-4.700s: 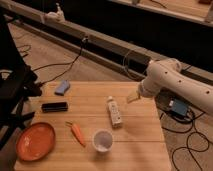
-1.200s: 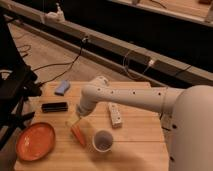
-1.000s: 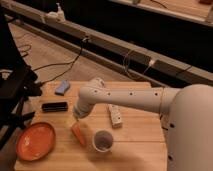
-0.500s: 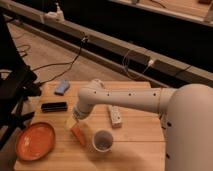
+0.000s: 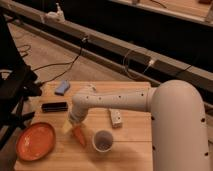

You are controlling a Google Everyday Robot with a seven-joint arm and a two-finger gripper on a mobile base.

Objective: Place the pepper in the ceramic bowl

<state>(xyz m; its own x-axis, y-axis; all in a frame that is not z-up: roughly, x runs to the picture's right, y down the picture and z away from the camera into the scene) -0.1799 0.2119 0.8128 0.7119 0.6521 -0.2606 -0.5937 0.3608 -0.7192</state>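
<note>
- Tool [image 5: 73,126]: low over front-left part of table [image 5: 134,150], tip right at top end of pepper [image 5: 79,136]. Open/closed state: cannot tell, arm wrist hides it.
- Pepper: just below tool, angled down-right, btwn ceramic bowl [image 5: 35,142] and white cup [image 5: 102,141]. It's resting on table, not raised yet.
- Ceramic bowl: front-left corner of table, nothing in it, well apart from pepper, so task not done.
- Risk 1: grip near thin stem end only → tapered pepper may pivot or slip out on lift.
- Risk 2: white cup sits near pepper's right side; a sideways nudge of pepper or wrist could knock it.
- Risk 3: bowl is shallow, close to table edge; release too early or too high → pepper may roll off the rim or the table.
- Farther out: white bottle [image 5: 116,118], black item [image 5: 54,106], blue item [image 5: 62,88], all off likely path to bowl.
</note>
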